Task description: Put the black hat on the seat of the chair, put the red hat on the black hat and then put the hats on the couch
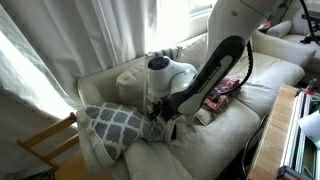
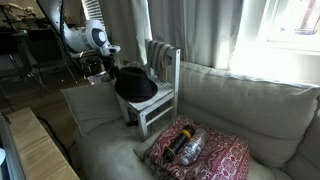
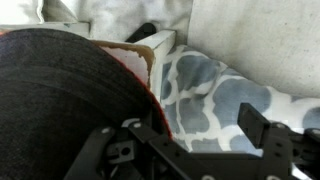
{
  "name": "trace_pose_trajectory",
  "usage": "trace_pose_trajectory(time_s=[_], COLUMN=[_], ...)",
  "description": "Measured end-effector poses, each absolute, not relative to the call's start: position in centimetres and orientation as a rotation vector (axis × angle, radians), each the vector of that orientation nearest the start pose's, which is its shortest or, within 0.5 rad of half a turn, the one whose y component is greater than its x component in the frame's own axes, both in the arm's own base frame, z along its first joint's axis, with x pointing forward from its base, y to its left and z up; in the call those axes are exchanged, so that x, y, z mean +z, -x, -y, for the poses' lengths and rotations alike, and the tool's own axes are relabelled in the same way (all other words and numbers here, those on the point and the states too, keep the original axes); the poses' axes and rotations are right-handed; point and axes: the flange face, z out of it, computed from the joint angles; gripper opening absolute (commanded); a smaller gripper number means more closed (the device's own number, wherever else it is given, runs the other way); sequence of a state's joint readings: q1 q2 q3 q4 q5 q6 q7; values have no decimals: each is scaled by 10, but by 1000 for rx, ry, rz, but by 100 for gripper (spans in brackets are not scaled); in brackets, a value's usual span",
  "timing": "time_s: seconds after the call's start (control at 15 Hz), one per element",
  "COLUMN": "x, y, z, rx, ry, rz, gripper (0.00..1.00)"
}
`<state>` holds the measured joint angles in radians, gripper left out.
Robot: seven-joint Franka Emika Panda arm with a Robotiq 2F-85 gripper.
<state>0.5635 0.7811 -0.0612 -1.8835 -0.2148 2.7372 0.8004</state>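
**Gripper (image 3: 180, 128) spread wide at the black hat (image 3: 60, 95)**

Gripper jaws stand well apart in the wrist view. One finger (image 3: 112, 150) sits in front of the black hat's dark dome and the other (image 3: 265, 130) is clear of it, over a grey-and-white patterned cushion (image 3: 215, 100). The hat fills the left side of that view. A thin red edge (image 3: 152, 100) runs along its rim, and what it belongs to cannot be told. Whether the fingers touch the hat cannot be told either.

In an exterior view the gripper (image 2: 108, 70) hangs just beside the black hat (image 2: 135, 87). The hat lies on the flat seat of the white chair (image 2: 163, 62), its brim reaching past the seat's front edge. The chair stands upright on the cream couch (image 2: 250, 110), near the end where the arm comes in.

In an exterior view the gripper (image 1: 160, 118) is low over the couch (image 1: 230, 135), beside the patterned cushion (image 1: 110, 125) at the couch's end. A bare wooden chair (image 1: 45, 145) stands off the couch, past that cushion.

Farther along the couch seat lies a red patterned cloth (image 2: 220, 158), with a dark flashlight and a clear bottle resting on it. Pale curtains (image 2: 200, 35) hang behind the couch back.
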Motion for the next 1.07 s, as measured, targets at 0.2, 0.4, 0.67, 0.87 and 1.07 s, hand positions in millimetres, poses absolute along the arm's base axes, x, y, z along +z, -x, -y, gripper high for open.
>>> trace_pose_trajectory(time_s=[0.2,0.4,0.67,0.87,1.07], x=[90,87,89,90,91], y=[-544,-544,-546,-547,-548], z=[-308,-307,-306,-304,-303], rx=[-255,-280,-313,-327,-336], ry=[3201,3214,3228,3236,3242], rz=[-117,-103,-91,-87,-85], gripper=[45,23,4,1,1])
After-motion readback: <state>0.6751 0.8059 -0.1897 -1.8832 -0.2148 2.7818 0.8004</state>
